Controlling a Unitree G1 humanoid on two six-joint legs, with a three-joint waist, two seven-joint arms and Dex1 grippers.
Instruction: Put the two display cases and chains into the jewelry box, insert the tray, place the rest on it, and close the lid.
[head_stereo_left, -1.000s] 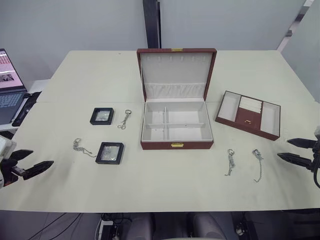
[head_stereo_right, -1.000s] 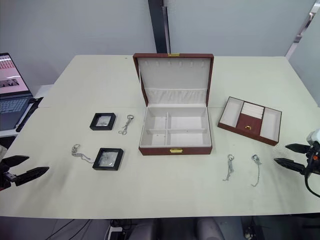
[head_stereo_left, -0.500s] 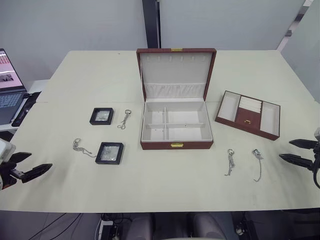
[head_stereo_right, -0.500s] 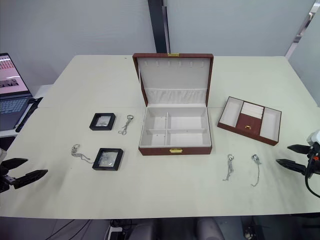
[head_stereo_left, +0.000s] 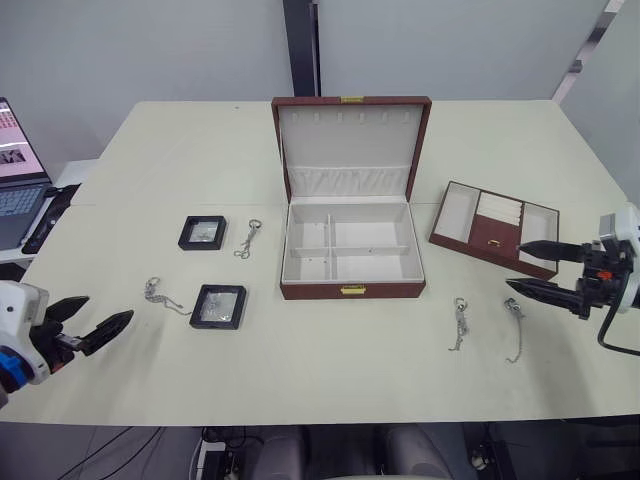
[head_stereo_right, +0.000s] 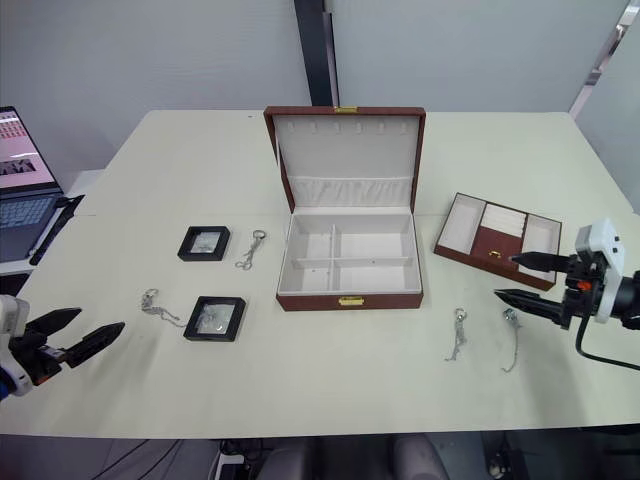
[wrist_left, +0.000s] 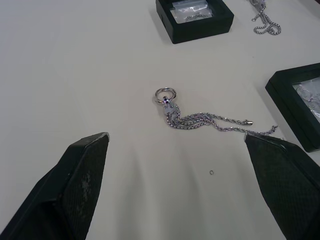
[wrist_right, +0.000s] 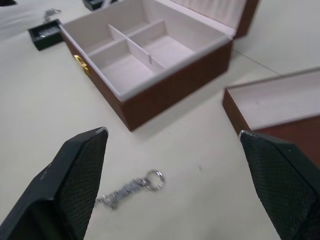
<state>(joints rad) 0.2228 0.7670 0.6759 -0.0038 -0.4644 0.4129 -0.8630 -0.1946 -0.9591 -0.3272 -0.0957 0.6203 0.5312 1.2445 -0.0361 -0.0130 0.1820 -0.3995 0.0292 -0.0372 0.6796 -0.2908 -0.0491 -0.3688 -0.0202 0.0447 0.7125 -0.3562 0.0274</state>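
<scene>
The red jewelry box (head_stereo_left: 350, 290) stands open at mid-table, its lid upright and its white compartments bare. The red tray (head_stereo_left: 495, 228) lies to its right. Two black display cases (head_stereo_left: 203, 232) (head_stereo_left: 219, 305) sit left of the box, with a chain (head_stereo_left: 248, 238) and another chain (head_stereo_left: 160, 294) beside them. Two more chains (head_stereo_left: 460, 322) (head_stereo_left: 515, 325) lie in front of the tray. My left gripper (head_stereo_left: 110, 307) is open near the table's left edge, facing the chain (wrist_left: 200, 117). My right gripper (head_stereo_left: 514, 265) is open near the rightmost chain, by the tray's front right corner.
A laptop (head_stereo_left: 15, 170) sits on a side surface off the table's left edge. A dark post (head_stereo_left: 300, 45) rises behind the box. The table's front edge runs well clear of both grippers.
My right gripper has moved left over the table toward the tray and the right chains. My left gripper has come in to the right, toward the left chain.
</scene>
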